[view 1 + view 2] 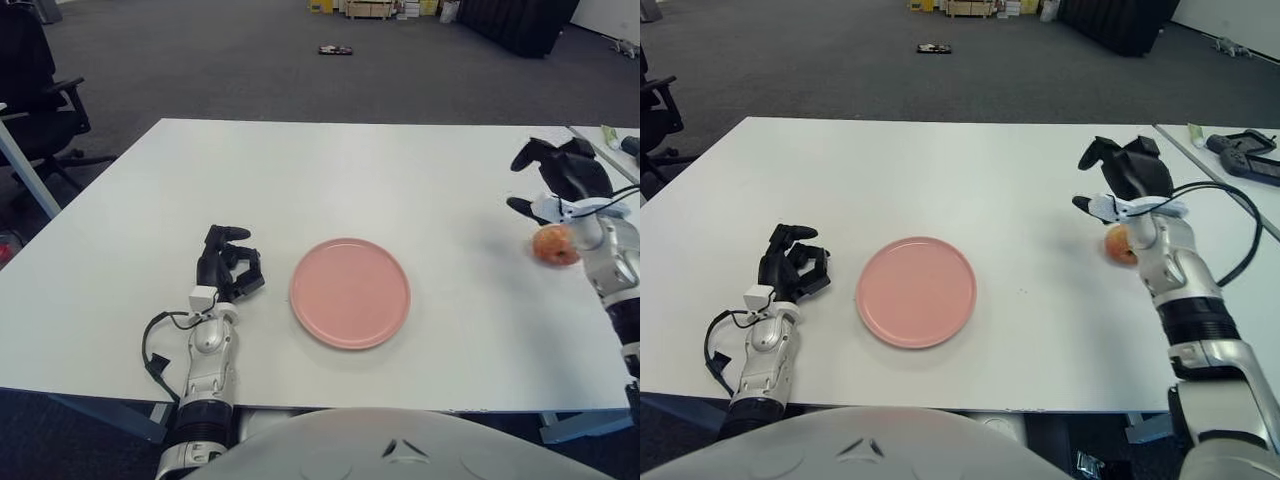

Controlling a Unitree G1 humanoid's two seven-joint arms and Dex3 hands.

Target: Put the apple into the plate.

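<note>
A small red-orange apple [553, 245] lies on the white table [330, 170] near its right edge. My right hand [556, 176] hovers just behind and above it with fingers spread and nothing in them. Its wrist runs down the apple's right side and hides part of the fruit in the right eye view. The round pink plate [350, 292] sits empty toward the front centre, well to the left of the apple. My left hand [228, 264] shows beside the plate's left rim, its fingers curled with nothing in them.
A black office chair [35, 90] stands off the table's left side. To the right, a second surface holds a dark controller [1245, 156] and a small tube [1196, 130]. Cables trail from both wrists. The carpeted floor lies beyond the far edge.
</note>
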